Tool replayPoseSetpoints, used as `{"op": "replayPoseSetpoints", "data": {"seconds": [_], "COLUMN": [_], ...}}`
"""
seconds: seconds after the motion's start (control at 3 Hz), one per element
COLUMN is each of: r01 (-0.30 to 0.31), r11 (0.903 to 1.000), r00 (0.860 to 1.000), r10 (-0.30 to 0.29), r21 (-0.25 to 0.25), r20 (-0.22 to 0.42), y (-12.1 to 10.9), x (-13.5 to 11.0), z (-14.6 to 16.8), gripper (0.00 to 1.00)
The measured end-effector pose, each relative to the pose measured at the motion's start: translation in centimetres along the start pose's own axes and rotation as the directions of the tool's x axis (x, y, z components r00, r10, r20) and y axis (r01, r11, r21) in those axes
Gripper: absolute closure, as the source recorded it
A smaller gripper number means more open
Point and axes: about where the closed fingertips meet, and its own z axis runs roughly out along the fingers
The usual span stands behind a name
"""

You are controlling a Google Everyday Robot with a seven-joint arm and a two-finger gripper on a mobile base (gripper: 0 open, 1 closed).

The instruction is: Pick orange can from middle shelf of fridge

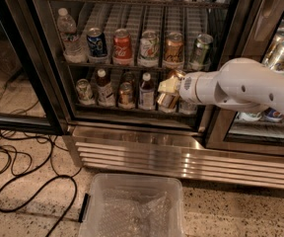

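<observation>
- Camera view: the gripper hangs in front of the fridge, toward its right side. It sits just below the front rail of the middle shelf.
- One cream finger lies across the orange can. The fingers look clamped on its body.
- The orange can is off the shelf and tilted, its top leaning up and to the right. It hangs in front of the bottles on the lower rack.
- A lookalike can stands upright on the middle shelf between a white can and a green can.
- The white arm reaches in from the right edge, roughly level, with the wrist pointing left at the fridge.
- Handling, as a judgement: if full, the can has some weight. Its thin wall is stiff but would dent under a hard squeeze.
- The shiny skin is slick, and slicker if it is cold and damp, so the can could rotate or slide in the fingers.
- The best hold is across the middle of the body. The tilt suggests the present grip sits a little off that.
- A plastic bin sits on the floor below.
</observation>
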Motion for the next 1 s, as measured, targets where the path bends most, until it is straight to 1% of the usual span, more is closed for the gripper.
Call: {"op": "replayPoseSetpoints", "data": {"seconds": [0.33,0.67,1.0], "r01": [-0.057,-0.158,-0.274], "r11": [0.9976,0.979,0.9413], "r00": [0.995,0.962,0.903], "r10": [0.053,0.124,0.181], "r21": [-0.04,-0.128,-0.197], "r20": [-0.085,-0.244,-0.39], "y": [0.8,3.1,5.8], "x": [3.8,10.6,16.4], "z": [0.3,1.0,0.8], "gripper": [1.0,1.0,1.0]}}
